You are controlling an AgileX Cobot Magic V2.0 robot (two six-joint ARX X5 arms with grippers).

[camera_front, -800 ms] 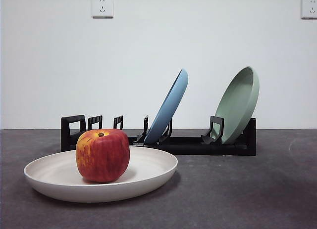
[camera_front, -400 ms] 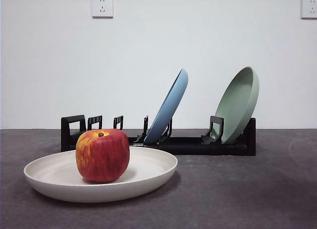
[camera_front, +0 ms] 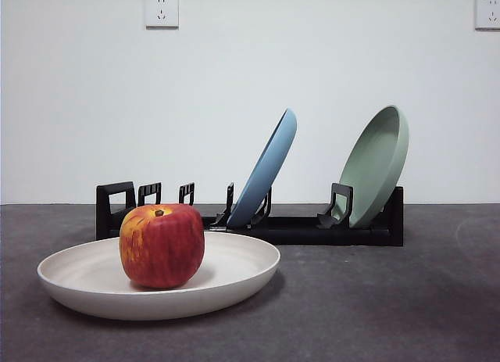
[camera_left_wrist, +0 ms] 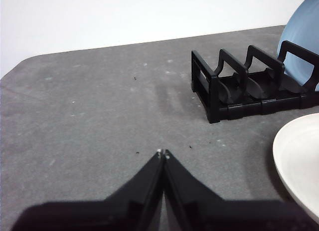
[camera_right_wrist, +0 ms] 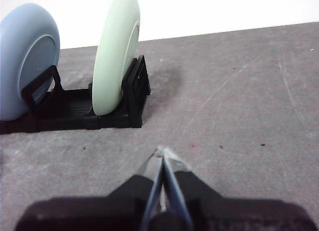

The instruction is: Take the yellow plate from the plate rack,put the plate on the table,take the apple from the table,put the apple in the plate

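While both black two-jawed grippers, left (camera_left_wrist: 163,154) and right (camera_right_wrist: 163,152), hang pressed closed and empty above the dark grey table (camera_front: 375,299), the round red apple (camera_front: 162,245) sits in the cream shallow plate (camera_front: 234,280); at two o'clock the long black rack (camera_front: 312,227) props blue (camera_front: 269,166) and pale green (camera_front: 379,163) plates.

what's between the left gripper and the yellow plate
Only bare table, as the left wrist view shows: the shut left gripper sits apart from the yellow plate.
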